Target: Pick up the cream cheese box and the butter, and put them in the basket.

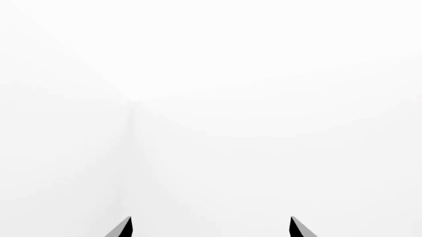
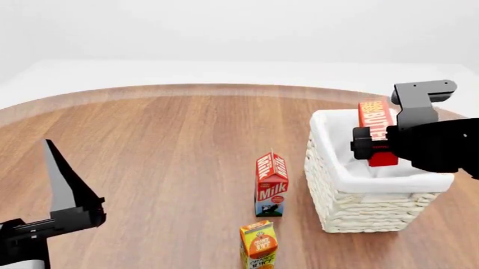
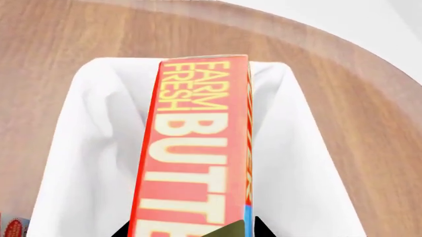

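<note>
Butter: one red-orange box with yellow lettering, held on edge above the open top of the basket, its lower end already below the rim. Right gripper has its fingers clamped on the box; in the right wrist view the butter fills the centre with the white cloth liner of the basket on both sides of it.

Count on the wooden tabletop: one basket, one milk carton, one orange juice carton. Milk carton stands upright just beside the basket's left wall; juice carton stands upright nearer the robot, close in front of the milk. Cream cheese box: not seen in any view; cannot tell whether it lies in the basket.

Left gripper sits low at the left, well apart from everything, fingers spread and holding nothing. Left wrist view shows only two dark fingertips against blank white.
</note>
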### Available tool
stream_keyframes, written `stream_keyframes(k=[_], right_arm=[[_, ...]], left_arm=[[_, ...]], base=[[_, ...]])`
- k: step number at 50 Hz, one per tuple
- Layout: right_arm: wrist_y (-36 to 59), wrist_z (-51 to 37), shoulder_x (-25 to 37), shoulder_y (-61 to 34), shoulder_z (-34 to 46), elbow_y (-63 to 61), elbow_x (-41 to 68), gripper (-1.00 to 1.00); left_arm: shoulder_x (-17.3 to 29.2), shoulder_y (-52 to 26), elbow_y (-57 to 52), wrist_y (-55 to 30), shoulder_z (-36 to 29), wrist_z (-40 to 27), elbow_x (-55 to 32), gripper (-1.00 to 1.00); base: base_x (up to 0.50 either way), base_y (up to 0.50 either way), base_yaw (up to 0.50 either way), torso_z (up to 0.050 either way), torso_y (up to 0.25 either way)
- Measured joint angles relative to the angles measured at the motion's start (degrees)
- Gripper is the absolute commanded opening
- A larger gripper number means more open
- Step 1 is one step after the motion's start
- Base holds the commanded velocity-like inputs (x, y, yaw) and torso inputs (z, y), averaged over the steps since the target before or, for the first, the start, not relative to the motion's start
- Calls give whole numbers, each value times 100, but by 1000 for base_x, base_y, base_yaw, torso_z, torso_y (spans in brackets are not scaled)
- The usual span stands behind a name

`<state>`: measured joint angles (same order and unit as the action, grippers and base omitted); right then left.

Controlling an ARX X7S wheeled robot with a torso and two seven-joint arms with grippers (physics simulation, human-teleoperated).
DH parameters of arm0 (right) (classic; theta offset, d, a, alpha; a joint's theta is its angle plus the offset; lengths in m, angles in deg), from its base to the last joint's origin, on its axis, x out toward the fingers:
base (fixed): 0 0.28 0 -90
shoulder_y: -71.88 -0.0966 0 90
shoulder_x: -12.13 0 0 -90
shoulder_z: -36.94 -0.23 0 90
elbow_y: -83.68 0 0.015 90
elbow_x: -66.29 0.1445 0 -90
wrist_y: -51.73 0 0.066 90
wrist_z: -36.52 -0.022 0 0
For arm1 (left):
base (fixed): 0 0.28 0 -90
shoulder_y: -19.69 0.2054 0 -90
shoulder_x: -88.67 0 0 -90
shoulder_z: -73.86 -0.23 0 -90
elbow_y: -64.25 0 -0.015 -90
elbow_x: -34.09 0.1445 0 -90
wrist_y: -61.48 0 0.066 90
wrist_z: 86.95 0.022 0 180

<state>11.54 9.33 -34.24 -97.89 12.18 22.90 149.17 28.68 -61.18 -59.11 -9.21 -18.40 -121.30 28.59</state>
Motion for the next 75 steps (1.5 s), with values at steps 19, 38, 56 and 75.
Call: stream_keyframes(k=[19, 38, 56, 75], right_arm=[[-61, 107, -42, 62, 69, 86, -184, 100], [-13, 165, -32, -82, 4, 42, -506, 100], [221, -581, 787, -20, -307, -1641, 105, 100], [-214, -1600, 2499, 457, -882, -4815, 1349, 100]], left_arm=[[-4, -13, 28, 10, -23, -1, 12, 100], [9, 3, 14, 11, -20, -7, 1, 100], [23, 15, -20, 0, -4, -21, 2, 100], [18, 10, -38, -3, -37, -23, 48, 100]], base=[[0, 0, 0, 1, 1], [0, 0, 0, 0, 0], [0, 0, 0, 0, 1], [0, 0, 0, 0, 0]])
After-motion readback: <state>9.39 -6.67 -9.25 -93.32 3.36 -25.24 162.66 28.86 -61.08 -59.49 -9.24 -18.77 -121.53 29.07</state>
